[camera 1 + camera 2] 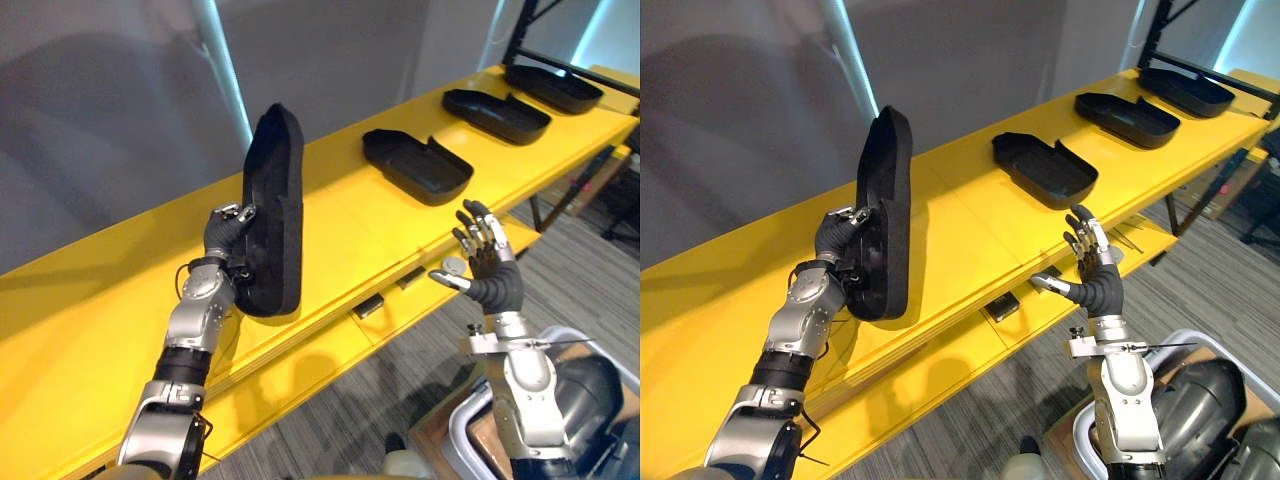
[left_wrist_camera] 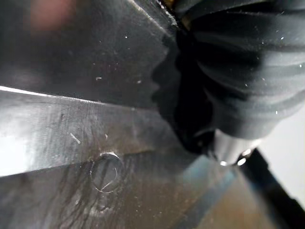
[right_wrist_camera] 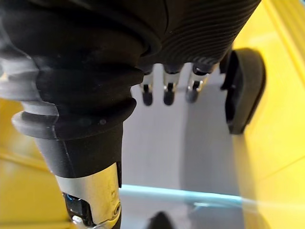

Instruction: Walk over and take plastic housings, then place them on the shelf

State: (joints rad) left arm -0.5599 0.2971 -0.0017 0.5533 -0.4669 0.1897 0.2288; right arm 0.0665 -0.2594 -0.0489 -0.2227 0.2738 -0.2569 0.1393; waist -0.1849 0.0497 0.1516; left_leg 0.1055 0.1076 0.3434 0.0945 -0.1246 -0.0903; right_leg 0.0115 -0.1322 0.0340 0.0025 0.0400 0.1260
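Observation:
A long black plastic housing stands on edge on the yellow shelf, tilted upright. My left hand is curled round its lower left edge, and its glossy black surface sits right against the wrist camera. Three more black housings lie flat further along the shelf: one near the middle, one beyond it and one at the far end. My right hand hovers in front of the shelf's edge with fingers straight and spread, holding nothing.
A lower yellow shelf board juts out below the top one. A grey wall rises behind the shelf. A black rack frame stands at the far end. A grey bin with dark parts sits on the floor at lower right.

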